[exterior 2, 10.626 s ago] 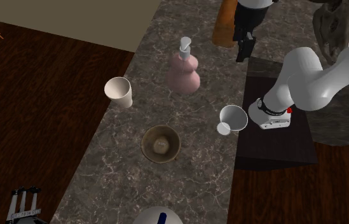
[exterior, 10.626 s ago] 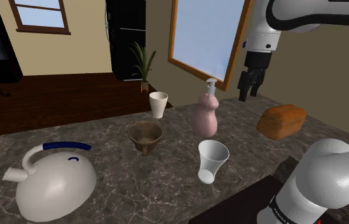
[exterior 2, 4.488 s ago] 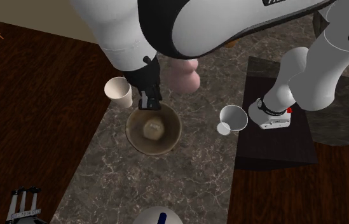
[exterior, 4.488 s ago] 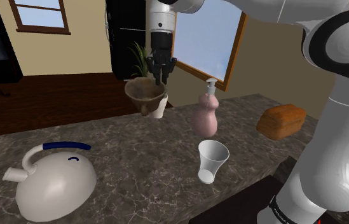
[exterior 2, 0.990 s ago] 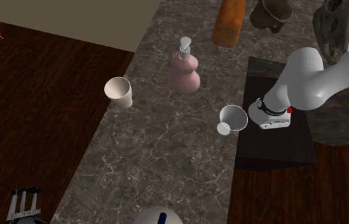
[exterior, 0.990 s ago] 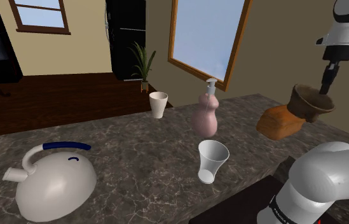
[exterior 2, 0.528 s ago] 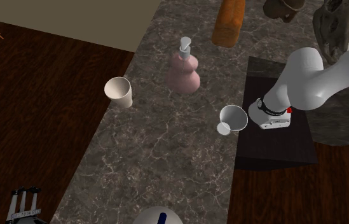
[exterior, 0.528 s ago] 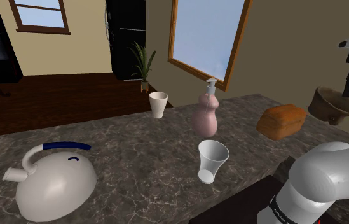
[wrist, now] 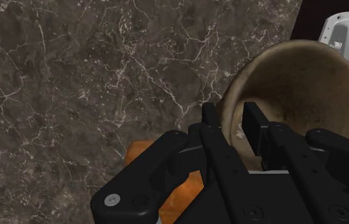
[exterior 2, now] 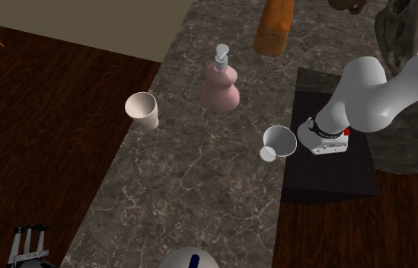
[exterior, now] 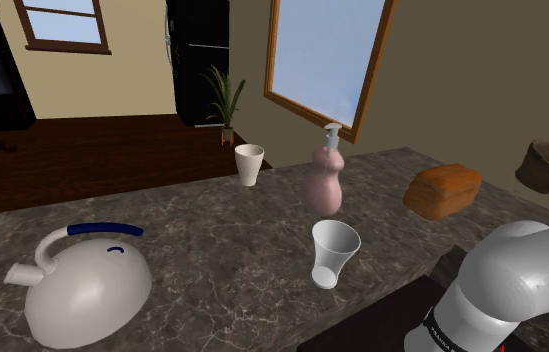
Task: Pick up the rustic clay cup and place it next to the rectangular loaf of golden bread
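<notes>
Brown cup point(wrist: 294, 95): you hold it by the rim, one of the fingers point(wrist: 210, 119) outside the wall, the other inside.
Gripper point(wrist: 232, 121): closed to a narrow gap on that rim.
Bread point(wrist: 142, 154): beside the outer finger, below it.
Counter point(wrist: 71, 76): dark marble, beyond the fingertips.

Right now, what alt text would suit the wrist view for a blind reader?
Black jaws pinch the wall of a brown cup, one inside and one outside, above a dark marbled counter. An orange-brown bread loaf peeks out beneath them.
</notes>
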`<action>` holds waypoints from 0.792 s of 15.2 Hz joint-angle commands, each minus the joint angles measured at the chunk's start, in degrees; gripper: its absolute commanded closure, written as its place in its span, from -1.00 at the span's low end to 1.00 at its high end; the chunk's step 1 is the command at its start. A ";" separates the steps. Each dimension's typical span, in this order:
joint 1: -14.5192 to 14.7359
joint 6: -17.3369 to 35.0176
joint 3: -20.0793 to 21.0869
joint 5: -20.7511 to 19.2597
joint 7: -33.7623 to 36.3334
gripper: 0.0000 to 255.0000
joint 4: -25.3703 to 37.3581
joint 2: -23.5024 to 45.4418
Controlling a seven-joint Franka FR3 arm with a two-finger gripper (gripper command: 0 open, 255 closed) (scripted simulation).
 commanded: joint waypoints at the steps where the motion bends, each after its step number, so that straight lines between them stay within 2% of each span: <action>1: 0.05 1.08 -1.01 -0.60 -0.39 1.00 -0.75 -0.24; 12: -1.38 7.74 -2.90 -2.96 2.19 1.00 -9.94 -3.23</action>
